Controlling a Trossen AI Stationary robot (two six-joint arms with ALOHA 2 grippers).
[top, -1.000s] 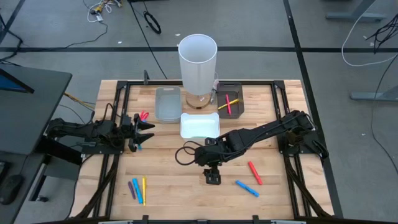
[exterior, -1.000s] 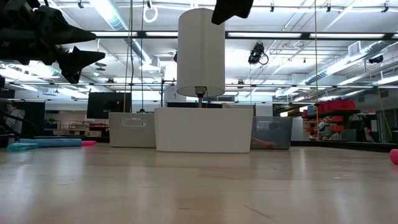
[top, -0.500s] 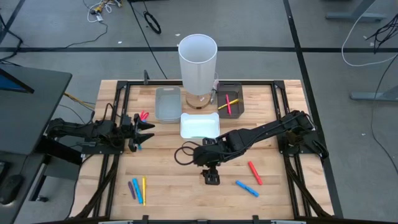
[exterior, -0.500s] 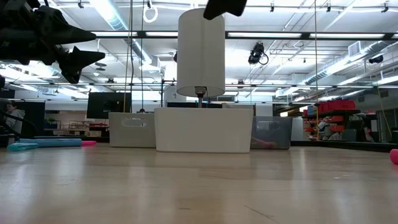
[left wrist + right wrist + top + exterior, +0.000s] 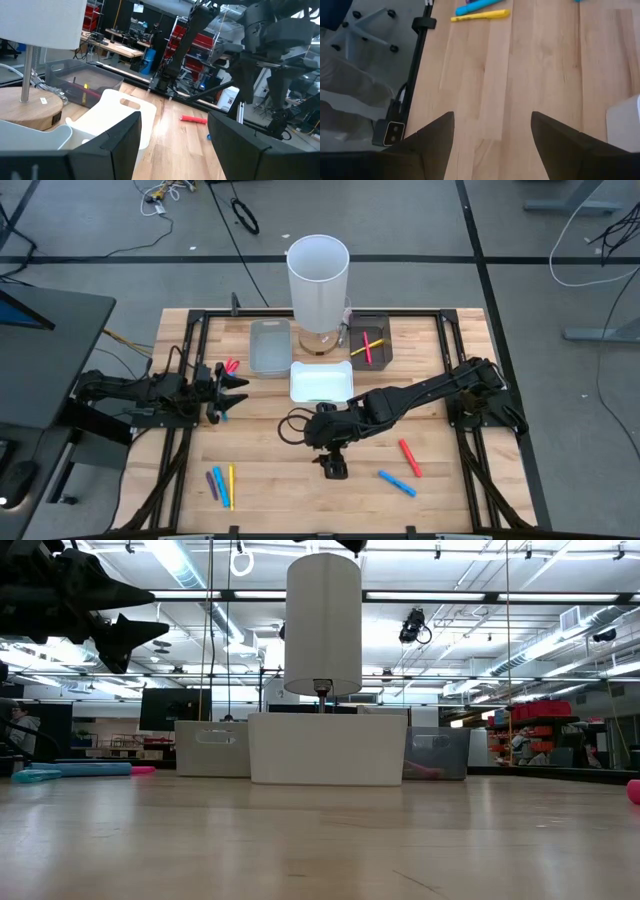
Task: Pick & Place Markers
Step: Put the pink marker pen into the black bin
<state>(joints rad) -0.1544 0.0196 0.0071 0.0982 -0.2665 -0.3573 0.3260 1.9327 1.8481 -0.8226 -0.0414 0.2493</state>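
Markers lie scattered on the wooden table. A purple, a blue and a yellow one (image 5: 221,484) lie together near the near-left corner, and the yellow one (image 5: 480,15) shows in the right wrist view. A red marker (image 5: 410,457) and a blue one (image 5: 397,482) lie near the right side, and pink and blue ones (image 5: 230,366) sit by the left gripper. Two more (image 5: 367,346) lie in the dark tray. My right gripper (image 5: 335,469) (image 5: 492,145) hovers open over bare wood at mid-table. My left gripper (image 5: 238,390) (image 5: 172,145) waits open at the left.
A tall white cylinder (image 5: 318,280) stands on a wooden base at the far middle. Beside it sit a clear tray (image 5: 270,346) and the dark tray (image 5: 383,330), with a white tray (image 5: 321,383) in front. Black frame rails run along the table's edges.
My right gripper has drifted a little toward the table's left, still open. In the low view it has slid leftward and nearly out of the picture's top. The markers have stayed where they were.
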